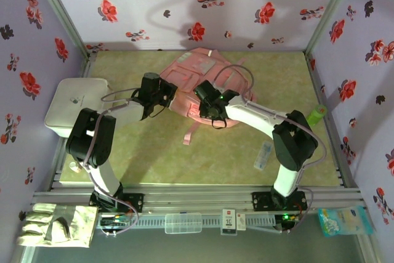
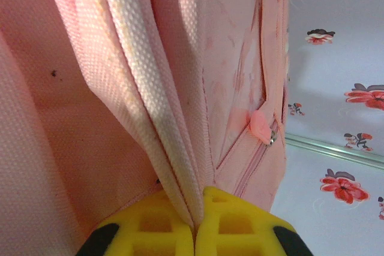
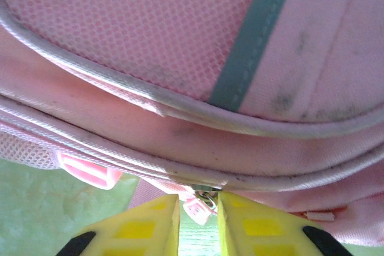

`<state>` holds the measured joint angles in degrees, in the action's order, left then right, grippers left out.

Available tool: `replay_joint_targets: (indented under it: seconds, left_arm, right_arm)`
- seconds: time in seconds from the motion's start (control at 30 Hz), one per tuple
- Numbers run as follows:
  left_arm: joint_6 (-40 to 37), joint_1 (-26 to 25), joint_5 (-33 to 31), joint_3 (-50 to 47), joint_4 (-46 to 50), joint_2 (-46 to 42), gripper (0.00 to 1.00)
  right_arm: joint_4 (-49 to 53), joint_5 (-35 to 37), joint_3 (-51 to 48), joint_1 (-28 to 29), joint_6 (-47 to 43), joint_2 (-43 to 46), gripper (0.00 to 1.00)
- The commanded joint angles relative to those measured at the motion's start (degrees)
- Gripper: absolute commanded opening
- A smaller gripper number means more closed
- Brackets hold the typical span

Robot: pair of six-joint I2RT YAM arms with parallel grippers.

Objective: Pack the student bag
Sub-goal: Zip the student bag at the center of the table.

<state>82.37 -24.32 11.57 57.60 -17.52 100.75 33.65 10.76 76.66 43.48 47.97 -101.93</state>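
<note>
Pink bag [image 1: 212, 66] sits mid-table toward the far edge, and both my arms are reaching into its near side. The table [image 1: 154, 152] in front of it is bare olive mat.

My left pincer [image 2: 195, 225] is clamped tight on a fold of the bag's fabric. The yellow tips meet with the cloth pinched between them, so that side is basically my anchor.

My right pincer [image 3: 198, 217] is only cracked open, a narrow gap between the tips. The zip pull [image 3: 201, 201] sits right at the mouth of that gap. I honestly can't tell if the pads are touching it, but nothing looks gripped.

What matters for the next bit, I reckon: the bag is straight ahead of the right pincer, and the zip seam runs crosswise to my fingers, left to right across the wrist view. So any pull would have to go sideways along that seam, not toward me. The right arm is clearly the nearer one to the pull. I can't call the bag's long axis from above, since my arms cover its near half.
</note>
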Motion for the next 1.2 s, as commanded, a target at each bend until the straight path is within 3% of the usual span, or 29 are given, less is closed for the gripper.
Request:
replay_joint_targets:
  seconds: [0.0,0.5,0.9,1.17]
  left_arm:
    - [-1.8,0.1,2.5,2.0,-1.2,-0.4,0.00]
    - [-1.9,0.1,2.5,2.1,-0.8,-0.3,0.00]
    - [-1.8,0.1,2.6,1.5,-0.7,-1.1,0.00]
    - [-2.3,0.6,2.6,1.3,-0.6,-0.7,0.00]
  right_arm:
    - [1.6,1.7,1.9,-0.4,-1.2,-2.0,0.25]
    - [-0.2,0.5,-2.4,0.6,5.3,1.4,0.26]
    - [-4.0,-0.4,-1.5,-0.1,5.1,-4.5,0.25]
    - [-0.7,5.1,-1.6,-0.1,4.0,-2.2,0.07]
